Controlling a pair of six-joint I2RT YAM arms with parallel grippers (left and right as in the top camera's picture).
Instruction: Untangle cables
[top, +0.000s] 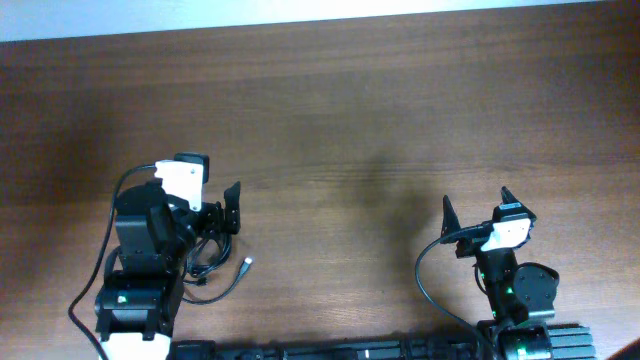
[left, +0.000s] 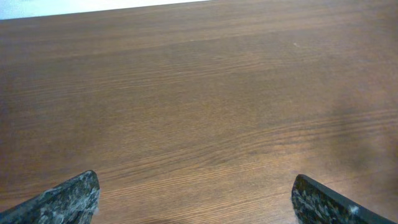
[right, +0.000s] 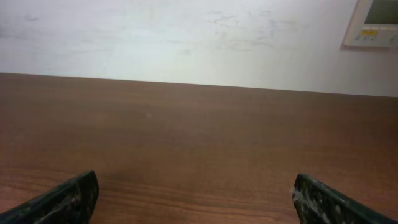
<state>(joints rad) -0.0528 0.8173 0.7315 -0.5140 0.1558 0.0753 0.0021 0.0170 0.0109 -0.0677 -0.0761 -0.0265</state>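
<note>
On the brown wooden table the cables lie as 1 small tangle of thin black cord, at about 7 o'clock in the overhead view and close to the near edge. They sit right against the left arm, partly tucked under its wrist, so how many cords are in the tangle is hard to say. 1 loose strand curves out toward 4 o'clock from the bundle and ends in a small pale-tipped plug lying flat on the wood.

The left gripper has its jaws spread wide with nothing between them; its own camera shows only bare wood grain between the 2 dark fingers. The cables lie at roughly 6 o'clock from its visible finger in the overhead view, just beside it, though I cannot tell if they touch.

The right gripper sits at about 5 o'clock on the table, well apart from the cables, jaws likewise fully spread and holding nothing. Its fingers frame the empty tabletop, with a pale wall beyond the far edge (a white wall panel shows at 2 o'clock in that view).
</note>
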